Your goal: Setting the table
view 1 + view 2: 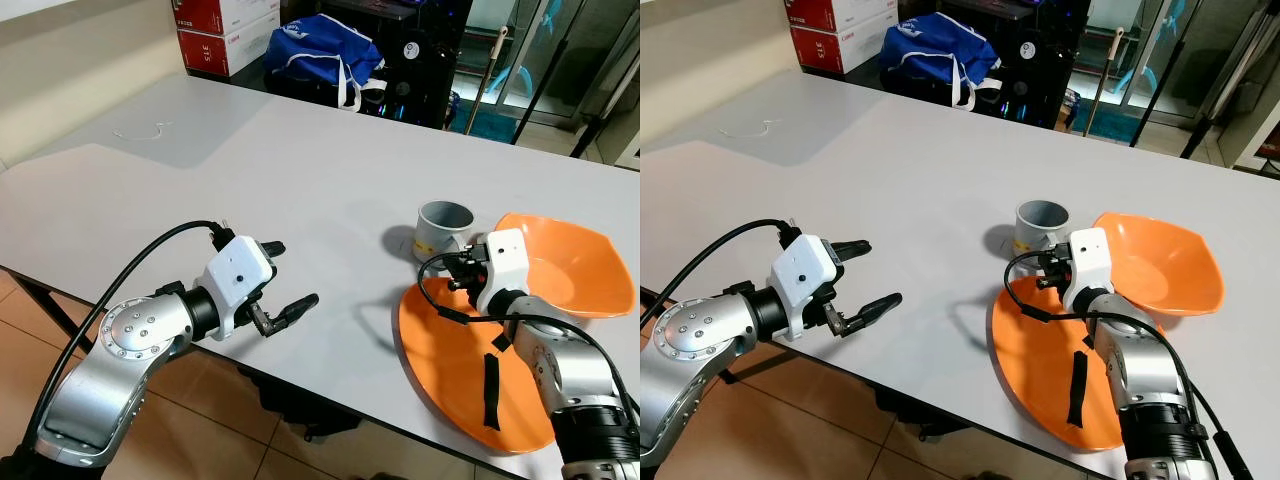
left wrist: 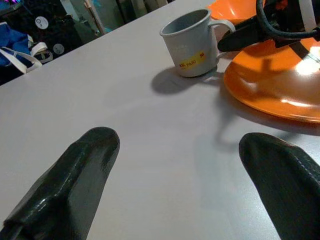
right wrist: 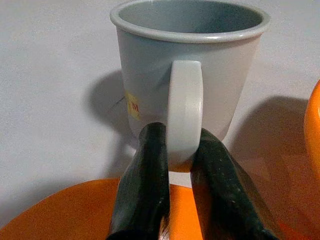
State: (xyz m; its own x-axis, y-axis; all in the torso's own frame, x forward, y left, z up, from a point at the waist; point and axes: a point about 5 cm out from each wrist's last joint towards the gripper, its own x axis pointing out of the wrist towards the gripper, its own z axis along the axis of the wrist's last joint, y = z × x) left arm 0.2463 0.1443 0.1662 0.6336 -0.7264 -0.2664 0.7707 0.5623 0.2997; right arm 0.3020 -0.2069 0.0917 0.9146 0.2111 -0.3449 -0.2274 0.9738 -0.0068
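Right gripper [image 3: 175, 165] of mine pinches the handle of the grey ceramic mug [image 1: 443, 229], upright on the white table [image 1: 300, 170], just behind the flat orange plate [image 1: 450, 370]. Orange bowl [image 1: 565, 265] sits just beside. My left gripper [image 1: 285, 280] hovers spread wide, well apart.
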